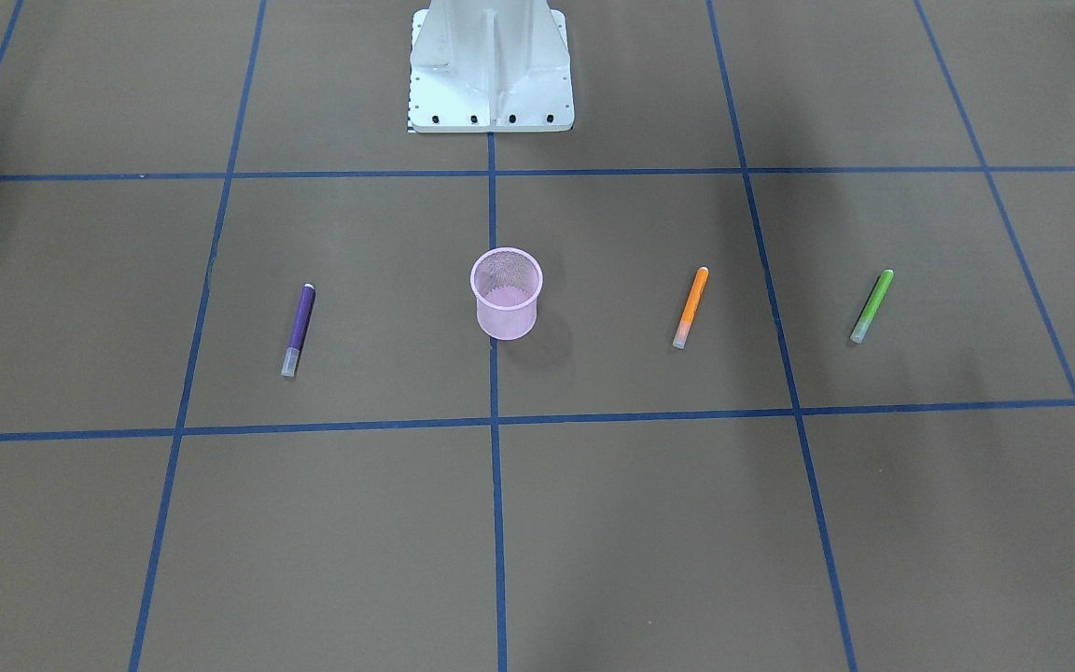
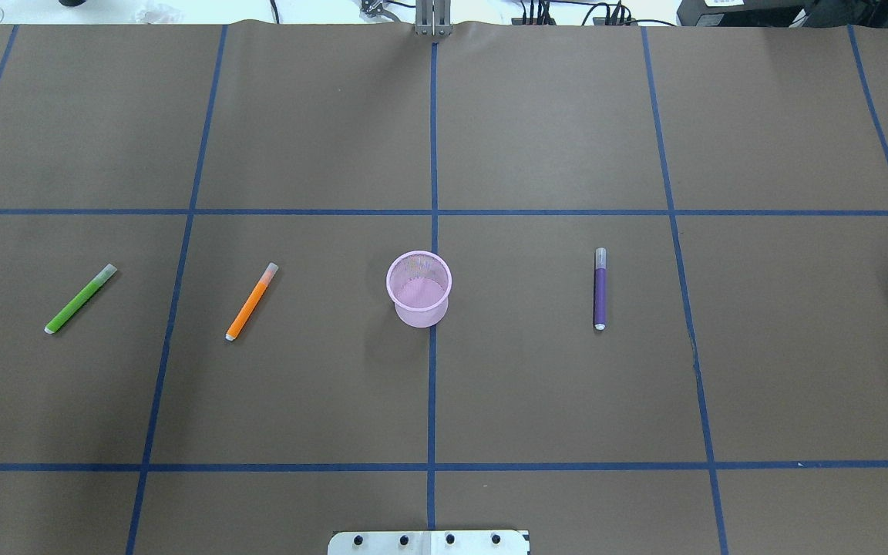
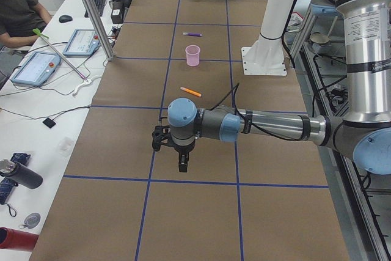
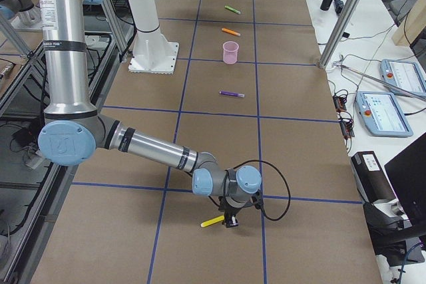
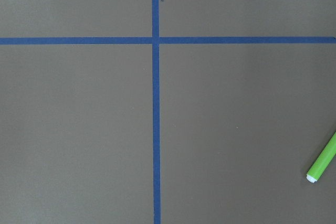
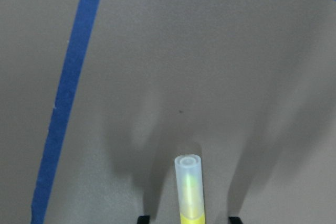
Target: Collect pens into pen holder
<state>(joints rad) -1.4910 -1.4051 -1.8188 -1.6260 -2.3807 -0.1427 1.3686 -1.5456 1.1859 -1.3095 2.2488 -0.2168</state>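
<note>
yellow pen (image 6: 189, 190) midway in right hand (image 6: 189, 219) | grip: cannot tell | left hand (image 3: 182, 164): cannot tell

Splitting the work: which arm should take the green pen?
Left. The left gripper hovers by the green pen, in its wrist view; the right gripper straddles the yellow pen far away.

This is a robotics lab: two industrial arms (image 3: 269, 125) reach over a long table (image 2: 567, 116) gridded with blue tape (image 2: 433, 385), beside a bolted white pedestal (image 1: 491, 65). Alongside, a person (image 3: 18, 10) sits at a bench (image 3: 24, 108) with teach pendants (image 3: 36, 68) and cables (image 3: 61, 114).
</note>
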